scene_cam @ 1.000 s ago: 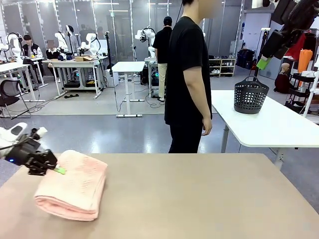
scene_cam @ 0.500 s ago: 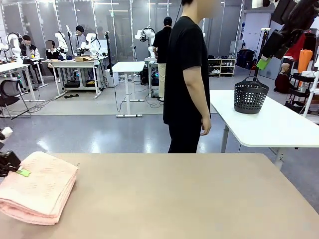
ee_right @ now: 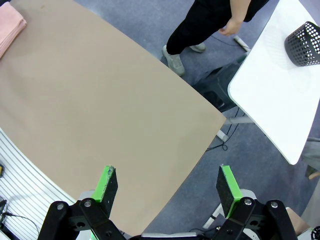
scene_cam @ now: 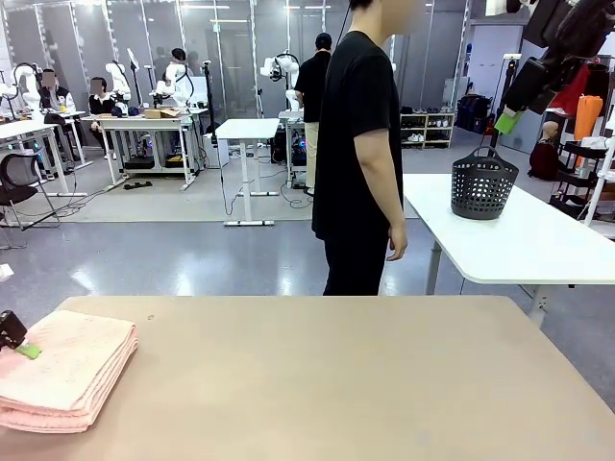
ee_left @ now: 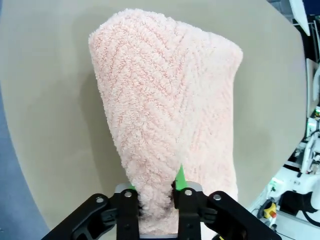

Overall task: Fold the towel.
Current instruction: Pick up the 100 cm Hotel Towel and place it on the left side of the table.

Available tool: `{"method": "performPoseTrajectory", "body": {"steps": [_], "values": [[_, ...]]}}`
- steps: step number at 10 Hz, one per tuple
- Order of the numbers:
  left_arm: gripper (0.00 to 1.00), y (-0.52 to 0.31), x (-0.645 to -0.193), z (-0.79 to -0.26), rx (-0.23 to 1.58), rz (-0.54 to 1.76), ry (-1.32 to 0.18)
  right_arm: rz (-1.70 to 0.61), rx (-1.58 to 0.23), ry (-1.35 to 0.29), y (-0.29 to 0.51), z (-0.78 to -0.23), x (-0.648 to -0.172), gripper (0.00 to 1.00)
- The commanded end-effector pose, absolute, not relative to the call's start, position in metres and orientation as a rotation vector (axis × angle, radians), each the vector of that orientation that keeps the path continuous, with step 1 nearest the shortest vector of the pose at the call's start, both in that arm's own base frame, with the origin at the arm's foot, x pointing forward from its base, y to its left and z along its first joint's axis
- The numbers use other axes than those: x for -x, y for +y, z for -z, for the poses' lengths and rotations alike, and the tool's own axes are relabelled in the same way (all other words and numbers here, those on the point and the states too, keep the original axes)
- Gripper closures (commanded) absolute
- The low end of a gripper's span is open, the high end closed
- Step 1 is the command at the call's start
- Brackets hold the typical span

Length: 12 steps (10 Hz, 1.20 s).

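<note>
Left tool point(ee_left: 156, 196) narrowly parted, low; right tool point(ee_right: 167, 184) wide, high.

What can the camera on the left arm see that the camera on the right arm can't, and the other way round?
The left wrist camera sees the towel up close, with its zigzag weave, and the left gripper with the towel's edge between its fingers. The right wrist camera sees the right gripper open high above the table, a person's legs, and a dark basket on a white table. Both see the pink towel lying folded on the tan table.
</note>
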State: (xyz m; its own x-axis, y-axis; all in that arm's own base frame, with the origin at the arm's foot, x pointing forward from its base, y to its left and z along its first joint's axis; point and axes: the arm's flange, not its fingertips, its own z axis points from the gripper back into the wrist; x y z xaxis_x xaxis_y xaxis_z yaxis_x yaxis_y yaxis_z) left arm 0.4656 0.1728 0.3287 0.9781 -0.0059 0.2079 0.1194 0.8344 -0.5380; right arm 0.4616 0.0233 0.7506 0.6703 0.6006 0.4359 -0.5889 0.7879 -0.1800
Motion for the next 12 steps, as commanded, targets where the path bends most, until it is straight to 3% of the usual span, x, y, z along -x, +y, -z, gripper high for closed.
{"method": "performPoseTrajectory", "body": {"steps": [1, 2, 3, 5, 6, 7, 9, 12], "values": [[0.16, 0.172, -0.471, -0.338, 0.489, 0.105, -0.224, -0.667, 0.02, -0.499, 0.024, -0.751, -0.462, 0.0], [0.14, 0.174, -0.472, -0.345, 0.437, 0.113, -0.238, -0.667, 0.02, -0.499, 0.024, -0.751, -0.462, 0.0], [0.0, 0.173, -0.469, -0.351, 0.419, 0.116, -0.24, -0.667, 0.02, -0.499, 0.024, -0.751, -0.462, 0.0], [0.0, 0.166, -0.46, -0.371, 0.38, 0.126, -0.25, -0.667, 0.02, -0.499, 0.024, -0.751, -0.462, 0.0], [0.09, 0.161, -0.455, -0.381, 0.364, 0.136, -0.255, -0.667, 0.02, -0.499, 0.024, -0.751, -0.462, 0.0], [0.0, 0.153, -0.449, -0.389, 0.358, 0.159, -0.26, -0.667, 0.02, -0.499, 0.024, -0.751, -0.462, 0.0], [0.0, 0.142, -0.438, -0.392, 0.329, 0.18, -0.258, -0.667, 0.02, -0.499, 0.024, -0.751, -0.462, 0.0], [0.0, 0.158, -0.455, -0.392, 0.385, 0.169, -0.263, -0.667, 0.02, -0.499, 0.024, -0.751, -0.462, 0.0]]}}
